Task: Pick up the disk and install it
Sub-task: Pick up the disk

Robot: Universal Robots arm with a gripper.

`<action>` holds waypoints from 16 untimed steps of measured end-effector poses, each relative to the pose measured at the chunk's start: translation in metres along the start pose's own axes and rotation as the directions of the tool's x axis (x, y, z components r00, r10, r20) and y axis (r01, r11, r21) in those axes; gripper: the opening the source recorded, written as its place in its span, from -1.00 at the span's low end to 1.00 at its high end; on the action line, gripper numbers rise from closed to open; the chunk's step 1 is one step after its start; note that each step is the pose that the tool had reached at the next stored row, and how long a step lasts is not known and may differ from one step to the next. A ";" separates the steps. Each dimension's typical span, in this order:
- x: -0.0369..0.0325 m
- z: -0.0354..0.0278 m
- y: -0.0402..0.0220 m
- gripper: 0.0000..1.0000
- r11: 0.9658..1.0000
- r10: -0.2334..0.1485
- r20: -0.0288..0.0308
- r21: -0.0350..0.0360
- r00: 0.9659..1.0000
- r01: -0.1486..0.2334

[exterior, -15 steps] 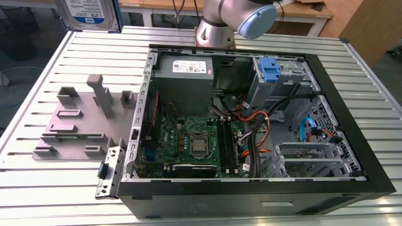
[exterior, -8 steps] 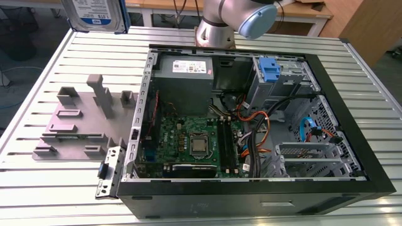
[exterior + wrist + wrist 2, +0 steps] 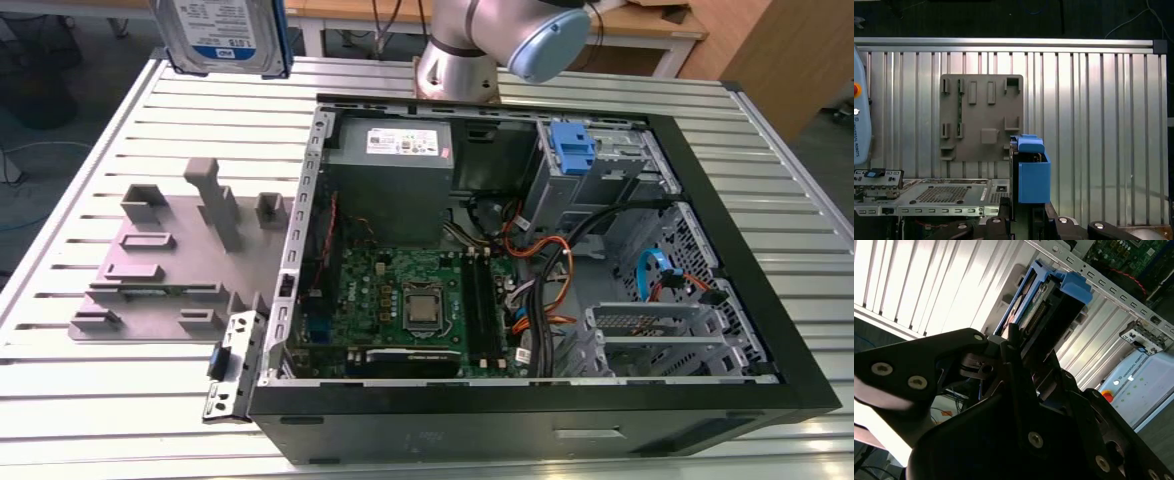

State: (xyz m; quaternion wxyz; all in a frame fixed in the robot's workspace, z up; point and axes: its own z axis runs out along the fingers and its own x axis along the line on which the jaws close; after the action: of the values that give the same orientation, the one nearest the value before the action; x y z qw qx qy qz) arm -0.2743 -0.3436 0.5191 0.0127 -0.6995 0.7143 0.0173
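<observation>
The disk (image 3: 220, 35) hung high over the table's (image 3: 80, 400) far corner on the exterior view's left, off the surface. The end effector (image 3: 1029, 347) was clamped across its blue frame, as the second wrist view showed. Gripped near one end, it might tilt or slip, and the loose orange cables (image 3: 554, 255) could snag it on entry. The open computer case (image 3: 747, 290) held a motherboard (image 3: 400, 300), a grey power supply (image 3: 394, 165) and a blue clip (image 3: 570, 148) on a metal cage.
</observation>
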 end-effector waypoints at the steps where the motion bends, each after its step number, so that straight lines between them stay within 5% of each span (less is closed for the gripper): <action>1: 0.0000 0.0008 -0.0033 -0.30 1.000 0.000 0.000 0.000 1.000 0.000; 16: -0.0011 0.0099 -0.0592 -0.30 1.000 0.000 0.000 0.000 1.000 0.000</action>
State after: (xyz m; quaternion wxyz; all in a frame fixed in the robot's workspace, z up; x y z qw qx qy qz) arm -0.2152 -0.3433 0.5088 0.0126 -0.6995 0.7143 0.0173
